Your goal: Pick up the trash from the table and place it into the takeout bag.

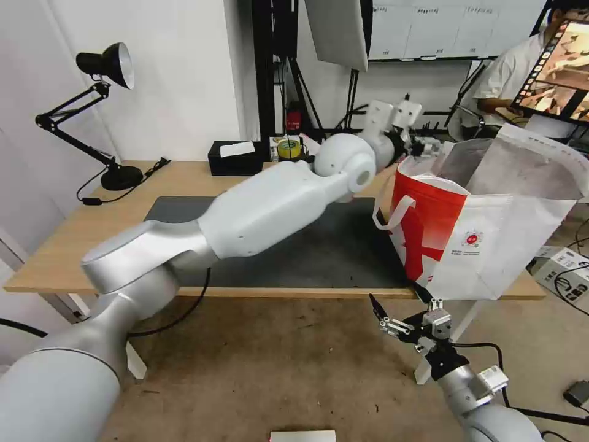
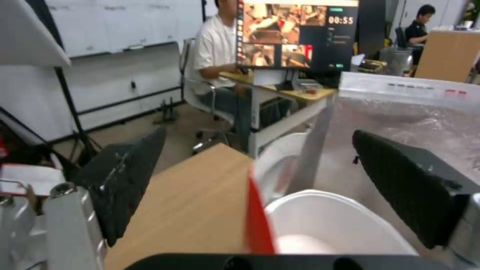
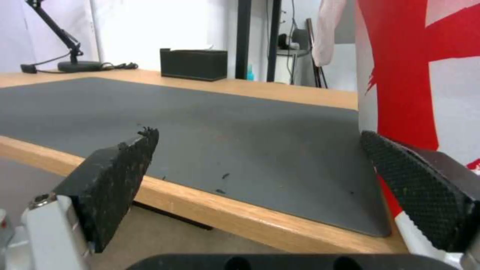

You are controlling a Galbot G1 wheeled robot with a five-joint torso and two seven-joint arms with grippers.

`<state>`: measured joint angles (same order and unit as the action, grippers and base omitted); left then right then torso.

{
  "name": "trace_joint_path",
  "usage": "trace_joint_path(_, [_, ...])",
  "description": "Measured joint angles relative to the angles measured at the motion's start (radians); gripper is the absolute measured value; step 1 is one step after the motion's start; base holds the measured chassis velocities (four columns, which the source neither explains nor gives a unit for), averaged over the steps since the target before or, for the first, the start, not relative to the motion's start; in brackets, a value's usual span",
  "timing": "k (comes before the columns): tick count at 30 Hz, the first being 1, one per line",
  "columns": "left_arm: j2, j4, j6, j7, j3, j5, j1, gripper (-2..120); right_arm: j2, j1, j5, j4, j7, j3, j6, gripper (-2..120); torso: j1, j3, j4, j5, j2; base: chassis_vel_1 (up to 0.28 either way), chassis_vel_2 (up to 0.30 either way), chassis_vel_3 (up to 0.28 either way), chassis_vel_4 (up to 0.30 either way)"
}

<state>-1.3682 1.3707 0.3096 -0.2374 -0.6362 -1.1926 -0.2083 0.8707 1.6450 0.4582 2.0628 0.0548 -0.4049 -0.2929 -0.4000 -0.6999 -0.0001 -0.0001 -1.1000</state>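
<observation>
monitor (image 2: 298, 35) | timer reads "00:55" | takeout bag (image 1: 485, 239) logo illegible

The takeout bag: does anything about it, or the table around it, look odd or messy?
Mostly tidy. The takeout bag stands at the table's right end, hanging past the front edge, its mouth splayed open. A few dark crumbs dot the grey mat. The open left gripper is at the bag's mouth.
</observation>
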Motion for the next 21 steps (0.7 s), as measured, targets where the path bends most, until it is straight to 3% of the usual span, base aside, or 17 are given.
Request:
trace_joint_path(1, [0.049,0.038,-0.006,0.0,0.001,0.0,0.003,100,0.0,0.0,0.0,0.0,0.0,0.0,0.0,100,0.0,0.0,0.0,-0.0001,0.0,0.0,0.0,0.0,0.0])
trace_joint_path(5, [0.119,0.099,-0.019,0.0,0.001,0.001,0.025,100,0.0,0.0,0.0,0.0,0.0,0.0,0.0,100,0.0,0.0,0.0002,-0.0003,0.0,0.0,0.0,0.0,0.0])
trace_joint_path(8, [0.238,0.212,-0.04,-0.007,0.029,0.018,0.102,100,0.0,0.0,0.0,0.0,0.0,0.0,0.0,100,0.0,0.0,0.0002,-0.0003,0.0,0.0,0.0,0.0,0.0])
trace_joint_path(9, [0.238,0.212,-0.04,-0.007,0.029,0.018,0.102,100,0.0,0.0,0.0,0.0,0.0,0.0,0.0,100,0.0,0.0,0.0002,-0.0003,0.0,0.0,0.0,0.0,0.0])
trace_joint_path(12, [0.333,0.286,-0.066,-0.006,0.074,0.042,0.208,100,0.0,0.0,0.0,0.0,0.0,0.0,0.0,100,0.0,0.0,0.0004,-0.0004,0.0,0.0,0.0,0.0,0.0])
trace_joint_path(16, [0.402,0.342,-0.106,-0.003,0.126,0.045,0.308,100,0.0,0.0,0.0,0.0,0.0,0.0,0.0,100,0.0,0.0,0.0,-0.0004,0.0,0.0,0.0,0.0,0.0])
trace_joint_path(21, [0.494,0.423,-0.094,0.025,0.215,0.044,0.429,100,0.0,0.0,0.0,0.0,0.0,0.0,0.0,100,0.0,0.0,0.0,-0.0003,0.0,0.0,0.0,0.0,0.0])
